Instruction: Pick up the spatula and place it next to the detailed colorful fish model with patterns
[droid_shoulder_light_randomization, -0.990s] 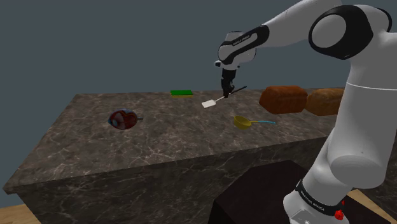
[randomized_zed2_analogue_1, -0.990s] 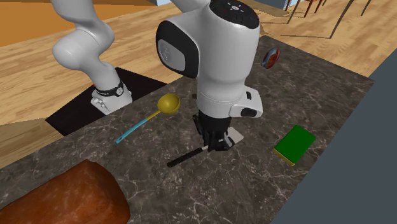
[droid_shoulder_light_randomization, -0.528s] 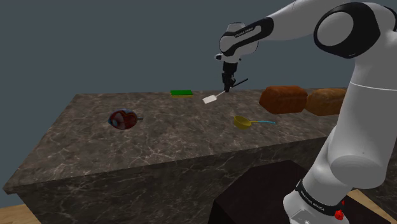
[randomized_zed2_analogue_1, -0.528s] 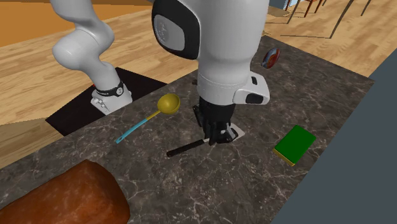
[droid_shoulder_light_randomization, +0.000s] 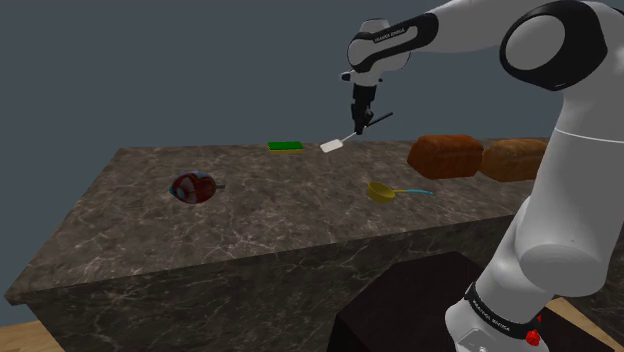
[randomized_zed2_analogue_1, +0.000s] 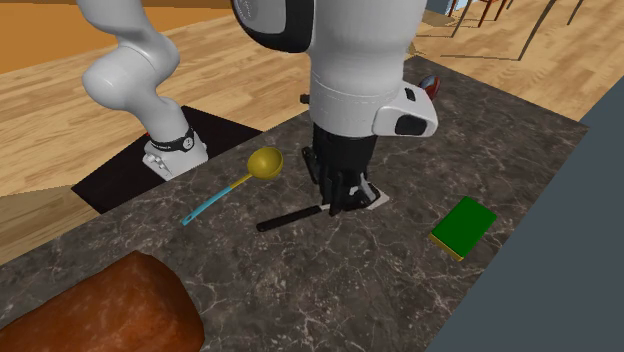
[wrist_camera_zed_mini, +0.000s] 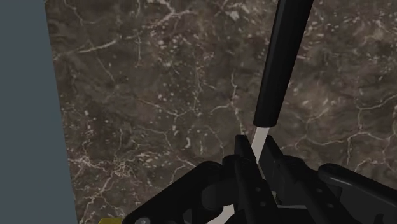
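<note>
The dark veined stone counter (droid_shoulder_light_randomization: 250, 230) spans most of the shoulder view. The white arm (droid_shoulder_light_randomization: 560, 150) rises from its black stand (droid_shoulder_light_randomization: 420, 305) and reaches over the counter's rear half.

Two brown bread loaves (droid_shoulder_light_randomization: 445, 156) lie side by side at the counter's end on the shoulder view's right. A flat green block (droid_shoulder_light_randomization: 285, 146) lies near the rear edge. A yellow ladle (droid_shoulder_light_randomization: 385, 190) with a blue handle lies in front of the loaves.

The red and blue fish model (droid_shoulder_light_randomization: 194, 187) sits toward the shoulder view's left, well apart from everything else.

The spatula (droid_shoulder_light_randomization: 332, 146), with a pale blade and a black handle, is in the air above the counter. It is tilted, with the blade lower than the handle, and is well apart from the fish model.

The gripper (droid_shoulder_light_randomization: 357, 125) points down. In the wrist view its fingers (wrist_camera_zed_mini: 245, 167) pinch the spatula's thin pale neck, just below the black handle.
</note>
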